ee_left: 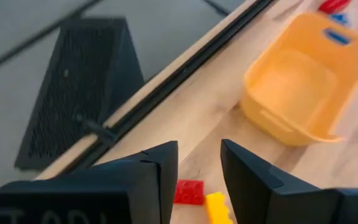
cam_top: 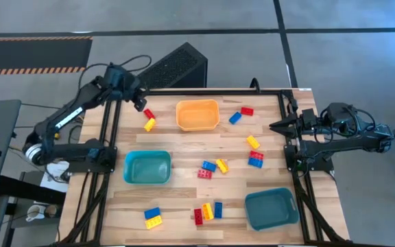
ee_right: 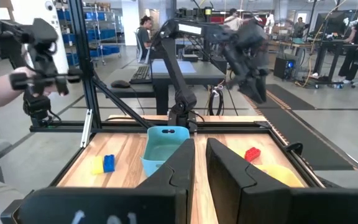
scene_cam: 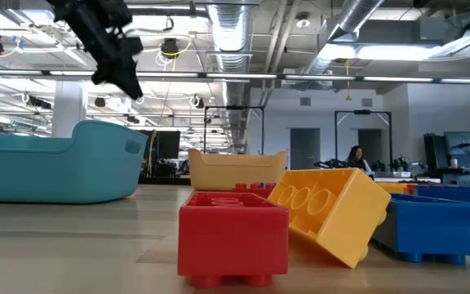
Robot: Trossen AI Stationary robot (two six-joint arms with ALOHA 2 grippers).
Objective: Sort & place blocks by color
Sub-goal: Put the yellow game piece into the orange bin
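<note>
You're barely started — every bin looks empty (blocks all loose), left gripper slightly apart over the red/yellow pair, holding nothing.

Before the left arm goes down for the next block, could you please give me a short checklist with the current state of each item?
1. Left gripper above the red block and yellow block: ok.
2. Left jaws apart, nothing between them: ok.
3. The two blocks separated enough to take one alone: not ok, they touch.
4. Orange bin beside them is empty: ok.
5. Right gripper parked at the table's right edge: ok.
</note>
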